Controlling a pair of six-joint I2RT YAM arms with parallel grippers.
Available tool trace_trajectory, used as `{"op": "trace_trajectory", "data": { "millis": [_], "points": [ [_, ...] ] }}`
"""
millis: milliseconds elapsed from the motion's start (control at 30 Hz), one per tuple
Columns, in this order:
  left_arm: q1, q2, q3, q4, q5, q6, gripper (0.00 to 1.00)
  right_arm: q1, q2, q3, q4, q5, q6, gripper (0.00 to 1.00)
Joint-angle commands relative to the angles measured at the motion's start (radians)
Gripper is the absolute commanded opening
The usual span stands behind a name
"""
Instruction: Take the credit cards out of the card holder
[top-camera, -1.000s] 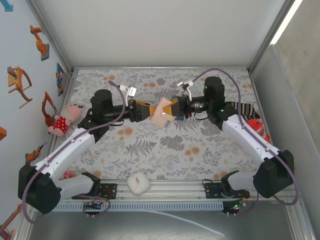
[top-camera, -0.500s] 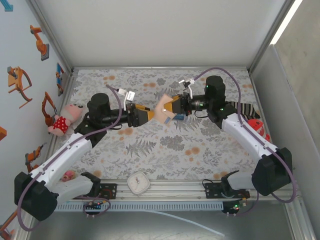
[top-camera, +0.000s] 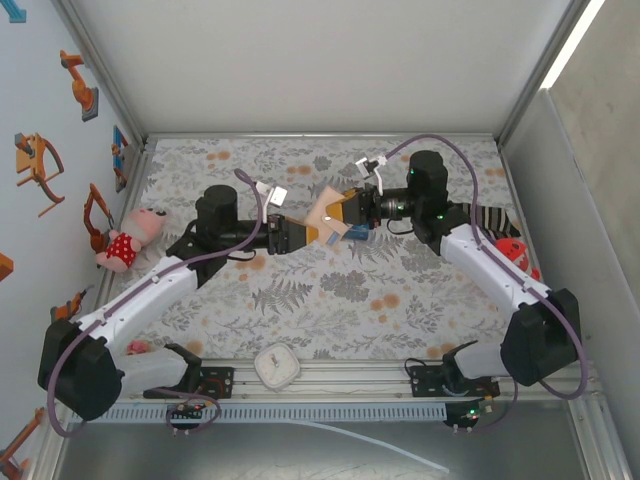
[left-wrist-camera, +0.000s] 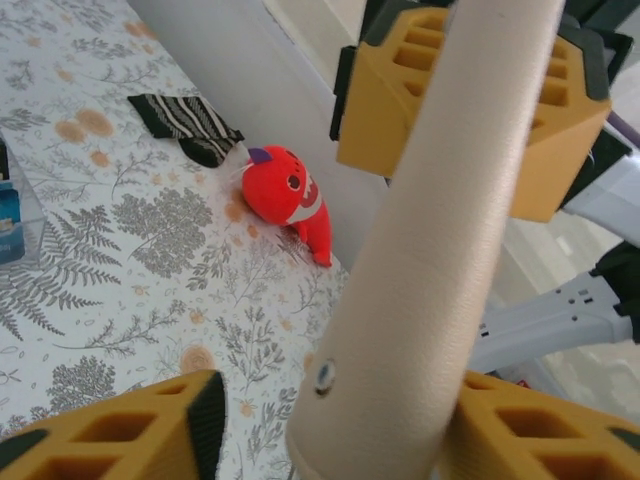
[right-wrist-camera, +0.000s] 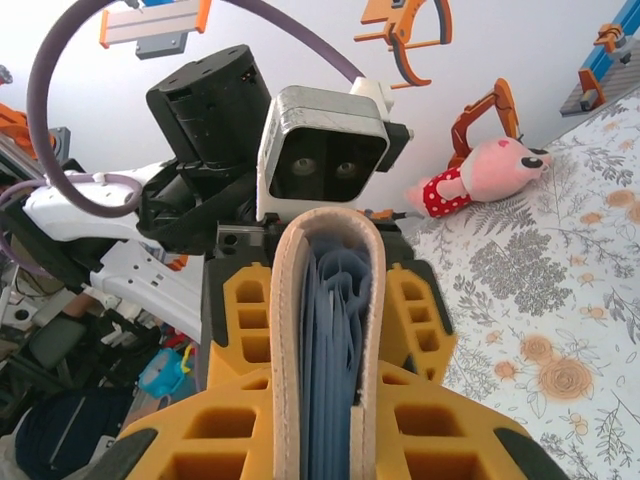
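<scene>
Clamped edge-up in the right end effector (top-camera: 342, 214), above the middle of the counter (top-camera: 400, 300): one card holder (top-camera: 324, 218). Straddled by the left end effector (top-camera: 306, 235), seemingly not yet pinched, with a gap beside one finger (left-wrist-camera: 150, 425). Best to keep the right clamp firm, catch only card edges, draw straight out. Two end effectors; card count hidden among blue-grey layers.

- The card holder (top-camera: 325, 212) is over the middle of the table (top-camera: 400, 300), with the left gripper (top-camera: 305, 234) on its left and the right gripper (top-camera: 345, 211) on its right.
- A plush doll (top-camera: 128, 238) lies at the left edge.
- A plush fish (top-camera: 513, 252) lies at the right edge, with a sock (top-camera: 492, 220) just behind it.
- A small box (top-camera: 277, 364) lies at the near edge.
</scene>
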Motion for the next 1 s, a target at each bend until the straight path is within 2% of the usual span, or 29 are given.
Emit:
{"op": "trace_trajectory", "data": {
  "millis": [0, 33, 100, 133, 167, 233, 267, 300, 367, 467, 567, 733, 833, 967],
  "points": [
    [0.000, 0.013, 0.012, 0.057, 0.022, -0.012, 0.41, -0.004, 0.000, 0.008, 0.033, 0.022, 0.031, 0.04],
    [0.000, 0.011, 0.008, 0.067, 0.018, -0.009, 0.37, -0.003, -0.002, 0.007, 0.016, 0.052, 0.034, 0.09],
    [-0.001, 0.004, -0.002, 0.077, -0.003, -0.008, 0.31, -0.004, -0.010, 0.000, -0.022, 0.137, 0.055, 0.12],
    [-0.001, -0.002, -0.009, 0.083, -0.020, -0.008, 0.28, -0.004, -0.015, -0.008, -0.027, 0.193, 0.083, 0.20],
    [-0.001, -0.008, -0.016, 0.082, -0.038, -0.003, 0.27, -0.004, -0.022, -0.021, -0.026, 0.245, 0.120, 0.34],
    [-0.001, -0.021, -0.028, 0.077, -0.078, 0.011, 0.23, -0.004, -0.037, -0.061, 0.020, 0.320, 0.204, 0.48],
    [-0.002, -0.029, -0.034, 0.069, -0.105, 0.020, 0.20, -0.004, -0.046, -0.092, 0.069, 0.353, 0.261, 0.58],
    [-0.003, -0.035, -0.037, 0.061, -0.132, 0.025, 0.18, -0.003, -0.056, -0.123, 0.121, 0.379, 0.309, 0.64],
    [-0.006, -0.047, -0.050, 0.062, -0.185, 0.031, 0.12, 0.000, -0.081, -0.185, 0.230, 0.431, 0.402, 0.68],
    [-0.017, -0.050, -0.068, 0.105, -0.223, 0.016, 0.09, 0.017, -0.099, -0.250, 0.333, 0.502, 0.479, 0.70],
    [-0.035, -0.029, -0.064, 0.130, -0.224, 0.005, 0.08, 0.054, -0.093, -0.260, 0.370, 0.558, 0.481, 0.70],
    [-0.057, -0.013, -0.044, 0.105, -0.221, 0.020, 0.09, 0.073, -0.051, -0.239, 0.433, 0.576, 0.492, 0.68],
    [-0.068, -0.022, -0.035, 0.053, -0.242, 0.045, 0.12, 0.079, -0.036, -0.221, 0.435, 0.578, 0.491, 0.59],
    [-0.082, -0.032, -0.037, 0.032, -0.277, 0.057, 0.22, 0.086, -0.026, -0.212, 0.434, 0.580, 0.490, 0.42]
  ]
}}
